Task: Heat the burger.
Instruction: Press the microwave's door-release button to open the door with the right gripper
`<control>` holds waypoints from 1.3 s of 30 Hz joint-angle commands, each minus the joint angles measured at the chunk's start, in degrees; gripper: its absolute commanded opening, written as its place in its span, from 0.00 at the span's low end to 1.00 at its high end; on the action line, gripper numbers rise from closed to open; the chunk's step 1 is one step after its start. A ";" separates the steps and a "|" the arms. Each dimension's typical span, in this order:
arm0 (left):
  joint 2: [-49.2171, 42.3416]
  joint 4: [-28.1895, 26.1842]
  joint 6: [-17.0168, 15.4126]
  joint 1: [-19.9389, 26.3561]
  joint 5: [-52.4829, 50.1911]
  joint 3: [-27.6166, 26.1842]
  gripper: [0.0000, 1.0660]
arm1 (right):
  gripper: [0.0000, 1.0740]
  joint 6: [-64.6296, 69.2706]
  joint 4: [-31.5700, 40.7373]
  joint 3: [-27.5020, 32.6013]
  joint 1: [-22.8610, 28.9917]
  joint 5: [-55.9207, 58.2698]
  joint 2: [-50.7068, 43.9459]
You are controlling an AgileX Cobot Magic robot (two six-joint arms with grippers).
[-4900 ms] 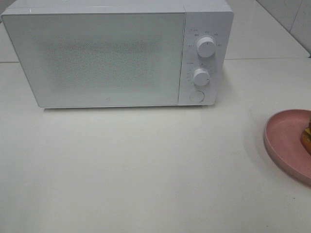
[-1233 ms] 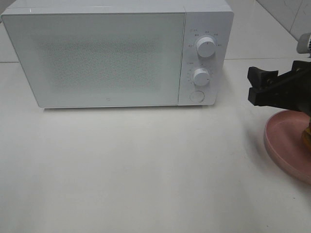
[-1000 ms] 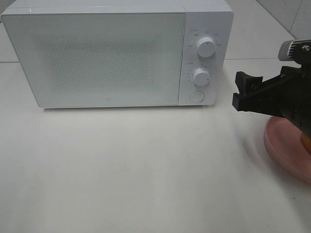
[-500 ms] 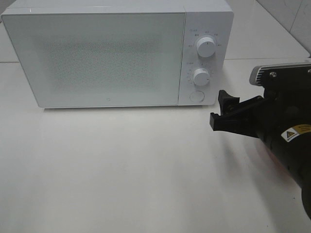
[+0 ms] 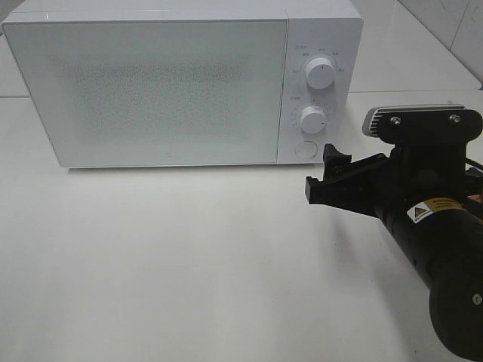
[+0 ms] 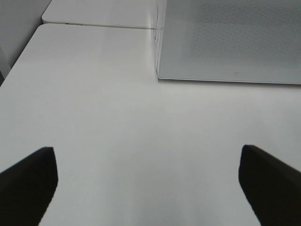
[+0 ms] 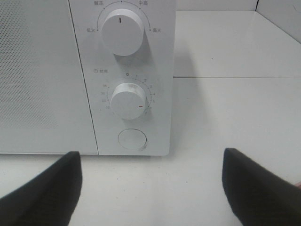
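The burger is hidden; my right arm point(image 5: 430, 226) covers the spot at the right table edge where it showed earlier. The white microwave point(image 5: 151, 90) stands at the back with its door shut. My right gripper point(image 5: 321, 172) is open and empty, just in front of the control panel, near the round button point(image 5: 305, 149). In the right wrist view the gripper point(image 7: 150, 193) faces that button point(image 7: 131, 140) from a short distance, with the two knobs above it. My left gripper point(image 6: 148, 183) is open and empty, low over the table before the microwave's left corner point(image 6: 160, 75).
The microwave's upper knob point(image 5: 320, 74) and lower timer knob point(image 5: 312, 119) sit above the button. The white table point(image 5: 151, 256) spreads in front of the microwave. A tiled wall point(image 5: 453, 23) is at the back right.
My right arm has come in from the right edge and moved left and forward toward the microwave's control panel, now covering the pink plate and burger. The microwave has not moved.
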 commanded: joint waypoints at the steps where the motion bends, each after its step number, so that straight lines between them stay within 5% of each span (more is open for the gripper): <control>1: -1.20 -0.06 0.00 0.11 -0.23 0.06 0.94 | 0.71 2.92 -0.23 -0.69 0.29 -0.29 0.11; 10: -1.20 -0.06 0.00 0.11 -0.23 0.06 0.94 | 0.66 11.57 -0.23 -0.69 0.29 -0.34 0.11; 24: -1.20 -0.06 0.00 0.11 -0.23 0.06 0.94 | 0.28 49.10 -0.23 -0.69 0.29 -0.29 0.11; 39: -1.20 -0.06 0.00 0.11 -0.23 0.06 0.94 | 0.07 78.84 -0.29 -0.69 0.29 1.78 0.11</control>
